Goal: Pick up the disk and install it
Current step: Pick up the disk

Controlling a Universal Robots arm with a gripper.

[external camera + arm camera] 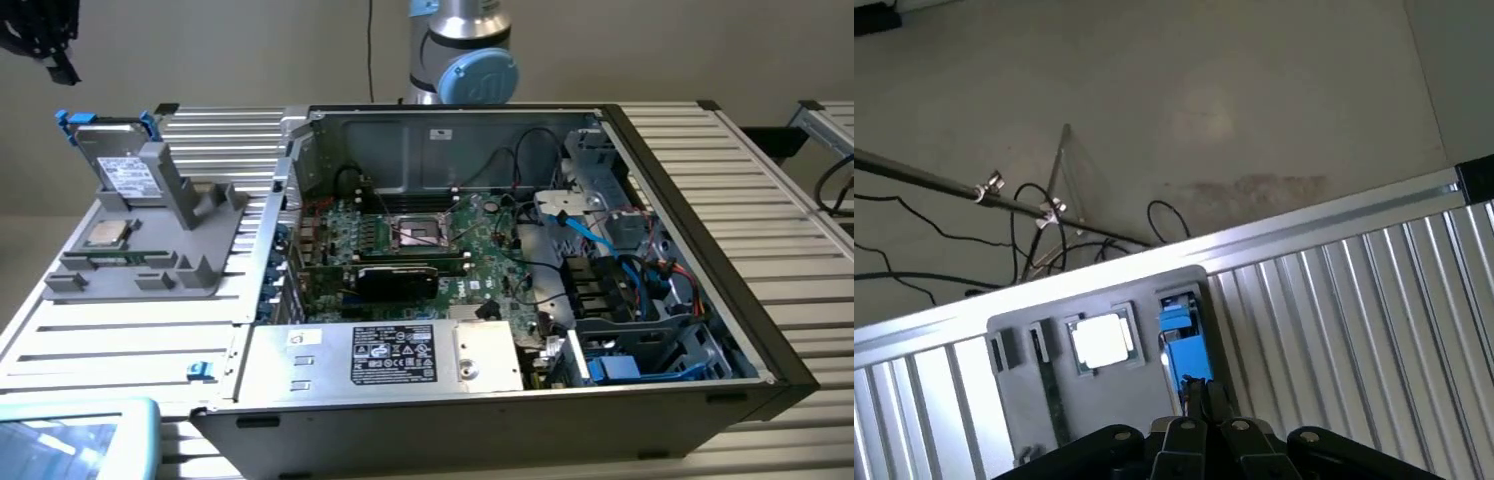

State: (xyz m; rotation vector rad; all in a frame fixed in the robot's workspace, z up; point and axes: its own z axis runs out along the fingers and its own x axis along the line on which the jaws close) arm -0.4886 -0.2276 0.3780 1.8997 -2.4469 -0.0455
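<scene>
The disk (pixel 123 168) stands upright in a grey holder (pixel 160 250) on the ribbed table, at the exterior view's left. It is silver-grey with a white label and blue rails on its edges. In the wrist view the disk (pixel 1182 345) is seen edge-on from above as a blue strip in the grey holder (pixel 1034 400). My gripper (pixel 1199 398) hangs above it, its black fingers pressed together with nothing between them. The tips line up with the disk's blue edge but stay apart from it. A black part at the exterior view's upper left corner (pixel 40 45) looks like the gripper.
A small square silver chip (pixel 107 235) lies on the holder beside the disk. The open computer case (pixel 667 150) fills the middle, with motherboard (pixel 414 235), silver power supply (pixel 400 355) and a blue-railed drive bay (pixel 641 350). Cables and a rod (pixel 954 185) lie on the floor beyond the table edge.
</scene>
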